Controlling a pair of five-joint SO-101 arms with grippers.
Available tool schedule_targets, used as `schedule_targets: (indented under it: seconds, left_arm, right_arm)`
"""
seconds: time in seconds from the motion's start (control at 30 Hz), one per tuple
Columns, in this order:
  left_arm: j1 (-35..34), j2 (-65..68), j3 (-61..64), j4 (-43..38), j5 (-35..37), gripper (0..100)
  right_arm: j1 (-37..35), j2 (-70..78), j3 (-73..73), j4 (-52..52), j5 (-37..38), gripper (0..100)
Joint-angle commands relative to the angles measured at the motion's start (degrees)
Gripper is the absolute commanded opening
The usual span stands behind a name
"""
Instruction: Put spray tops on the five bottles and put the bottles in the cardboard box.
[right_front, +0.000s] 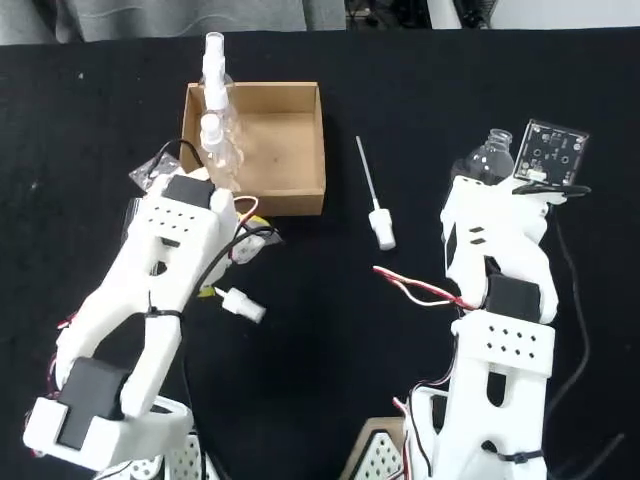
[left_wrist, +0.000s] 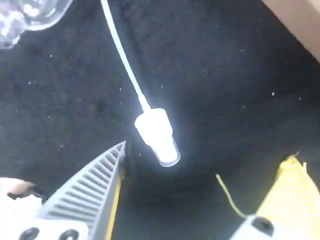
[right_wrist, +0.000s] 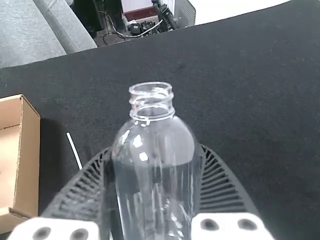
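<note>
Black cloth covers the counter (right_front: 320, 340), and the cardboard box (right_front: 290, 195) sits open toward its far left. Clear capped bottles (right_front: 214, 120) stand bunched against the box's left wall; how many, I cannot tell.

The left arm (right_front: 150, 270) hangs just in front of the box. Its jaws are released and spread wide, and a spray top (left_wrist: 157, 137) lies on the cloth just past their tips, touching neither, with its thin tube running away from them. A further spray top (right_front: 243, 305) lies beside that arm; whether it is the same one I cannot tell. A long-tubed spray top (right_front: 382, 226) lies right of the box.

The right arm's (right_front: 500, 300) jaws are clenched on an uncapped bottle (right_wrist: 152, 165), upright with its neck open, well apart from the box.
</note>
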Motion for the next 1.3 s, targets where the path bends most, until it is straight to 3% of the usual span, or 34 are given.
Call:
schedule_targets:
  seconds: [0.0, 0.2, 0.43, 0.63, 0.73, 0.97, 1.27]
  left_arm:
    - [-0.13, -2.46, -2.86, 1.67, -3.78, 42]
    - [-0.04, -2.2, -2.51, 2.73, -15.47, 42]
    - [-0.48, -2.29, 0.31, 2.73, -38.77, 42]
    - [-0.4, -2.29, 0.31, 2.37, -41.32, 42]
    - [-0.13, -2.29, 0.92, 2.73, -47.12, 42]
    - [-0.22, -2.29, 0.4, 2.37, -66.99, 21]
    - [-0.31, -2.2, 0.84, 2.37, -89.85, 20]
  right_arm:
    - [1.05, -3.12, -0.22, -1.76, 0.53, 9.3]
    - [1.05, -3.12, -0.22, -1.76, 0.53, 9.3]
    - [1.05, -3.12, -0.22, -1.76, 0.53, 9.3]
    - [1.05, -3.12, -0.22, -1.76, 0.53, 9.3]
    - [1.05, -3.12, 0.13, -2.02, 0.53, 9.4]
    - [0.97, -3.12, 2.42, -6.33, 0.53, 9.3]
    - [0.97, -3.12, 2.42, -6.24, 0.53, 9.4]
